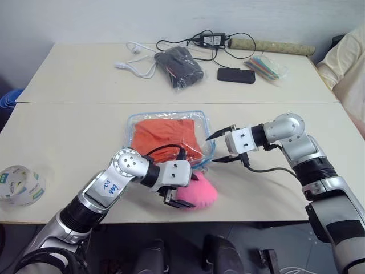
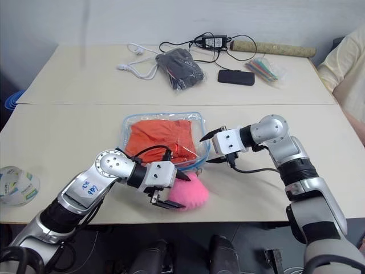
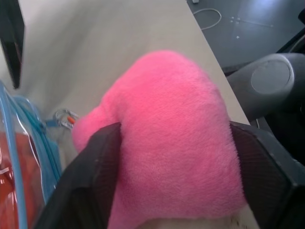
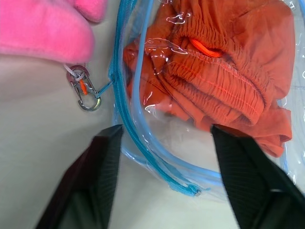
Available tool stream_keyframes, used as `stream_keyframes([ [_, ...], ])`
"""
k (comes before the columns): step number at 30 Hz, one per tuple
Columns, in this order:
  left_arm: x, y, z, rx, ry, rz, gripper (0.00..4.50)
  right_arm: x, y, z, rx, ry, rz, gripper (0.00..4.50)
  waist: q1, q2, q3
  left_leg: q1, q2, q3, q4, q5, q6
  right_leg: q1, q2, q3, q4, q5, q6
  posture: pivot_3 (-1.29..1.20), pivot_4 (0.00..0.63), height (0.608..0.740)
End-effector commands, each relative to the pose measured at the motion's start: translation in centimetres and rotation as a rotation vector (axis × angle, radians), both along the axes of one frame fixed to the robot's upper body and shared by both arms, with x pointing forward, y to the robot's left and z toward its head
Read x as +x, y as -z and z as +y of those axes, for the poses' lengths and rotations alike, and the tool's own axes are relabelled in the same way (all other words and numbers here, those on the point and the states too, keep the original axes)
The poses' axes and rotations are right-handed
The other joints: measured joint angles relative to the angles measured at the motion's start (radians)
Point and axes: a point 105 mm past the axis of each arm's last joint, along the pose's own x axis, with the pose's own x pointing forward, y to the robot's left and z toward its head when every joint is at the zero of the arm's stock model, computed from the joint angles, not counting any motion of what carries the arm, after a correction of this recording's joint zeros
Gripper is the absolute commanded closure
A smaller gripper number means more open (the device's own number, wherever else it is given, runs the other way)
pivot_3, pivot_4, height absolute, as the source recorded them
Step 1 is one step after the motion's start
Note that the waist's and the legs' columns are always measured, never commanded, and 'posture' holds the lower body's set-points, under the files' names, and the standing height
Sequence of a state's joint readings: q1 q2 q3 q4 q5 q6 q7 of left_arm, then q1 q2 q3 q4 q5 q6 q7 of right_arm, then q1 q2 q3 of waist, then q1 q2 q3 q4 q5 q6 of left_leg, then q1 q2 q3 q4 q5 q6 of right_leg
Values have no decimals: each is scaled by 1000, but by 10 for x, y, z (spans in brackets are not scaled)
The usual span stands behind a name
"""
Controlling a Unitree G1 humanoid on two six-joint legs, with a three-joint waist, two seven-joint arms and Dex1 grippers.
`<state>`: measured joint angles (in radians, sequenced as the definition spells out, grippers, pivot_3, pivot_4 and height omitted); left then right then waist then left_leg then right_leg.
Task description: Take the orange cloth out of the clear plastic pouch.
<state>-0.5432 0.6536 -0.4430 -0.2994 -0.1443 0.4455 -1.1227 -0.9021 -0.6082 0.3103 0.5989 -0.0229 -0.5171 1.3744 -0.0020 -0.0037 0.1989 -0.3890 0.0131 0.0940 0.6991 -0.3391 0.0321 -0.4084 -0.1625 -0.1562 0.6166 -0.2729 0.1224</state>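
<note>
1. The orange cloth (image 1: 165,136) lies bunched inside the clear plastic pouch (image 1: 137,121), which rests flat near the middle of the tabletop (image 1: 68,137).
2. My right gripper (image 1: 219,147) has its jaws apart, straddling the pouch's right edge with its blue zipper, clamped on nothing.
3. My left gripper (image 1: 178,201) has its jaws set on either side of the pink plush toy (image 1: 201,191), just off the pouch's front corner near the tabletop's front edge.
4. A small metal clip (image 4: 85,93) lies between the toy and the zipper.
</note>
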Motion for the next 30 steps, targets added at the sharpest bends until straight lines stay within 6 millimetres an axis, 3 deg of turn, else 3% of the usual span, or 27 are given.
stream_keyframes([
  [1,3,-1,5,14,-2,-40,1990,0,-6,6,8,-29,-20,2557,0,0,0,0,0,0,0,0,0,0,0,0,0,0,0,0,150,740],
  [7,4,-3,16,-4,-66,-50,3719,-1,-2,4,-17,-44,-9,4500,-2,0,0,0,0,0,0,0,0,0,0,0,0,0,0,0,150,740],
  [10,6,-6,32,-17,-186,-61,4407,0,-3,0,-26,-40,-36,4500,-2,0,0,0,1,0,0,0,0,0,0,0,0,0,0,0,150,740],
  [14,0,-12,62,-19,-343,-60,4482,2,-6,-9,-24,-13,-62,4500,-7,1,0,1,1,0,-1,0,0,0,0,1,0,0,0,0,150,740],
  [18,-15,-20,119,-7,-594,-67,4482,-1,-6,-29,-33,1,-100,4500,-9,1,1,1,1,0,-1,0,0,0,0,1,0,0,-1,0,150,740],
  [21,-25,-23,167,29,-771,-69,4482,-5,-6,-35,-25,1,-99,4500,-7,1,1,1,1,-1,-1,0,0,1,-1,0,-2,0,-1,0,150,740],
  [24,-28,-27,200,55,-877,-93,4482,-9,-3,-38,-18,-4,-91,4500,-2,2,1,2,2,-1,-1,0,0,1,0,0,-2,0,-1,0,150,740],
  [27,-24,-33,217,56,-924,-121,4482,-12,-1,-37,3,-5,-70,4500,-1,2,1,2,1,-1,-1,0,-1,1,-1,0,-2,0,-1,0,150,740],
  [30,-17,-36,211,19,-907,-130,4482,-12,0,-33,25,-7,-57,4500,-1,2,1,2,1,-1,-1,0,-1,1,-1,0,-2,0,-1,0,150,740],
])
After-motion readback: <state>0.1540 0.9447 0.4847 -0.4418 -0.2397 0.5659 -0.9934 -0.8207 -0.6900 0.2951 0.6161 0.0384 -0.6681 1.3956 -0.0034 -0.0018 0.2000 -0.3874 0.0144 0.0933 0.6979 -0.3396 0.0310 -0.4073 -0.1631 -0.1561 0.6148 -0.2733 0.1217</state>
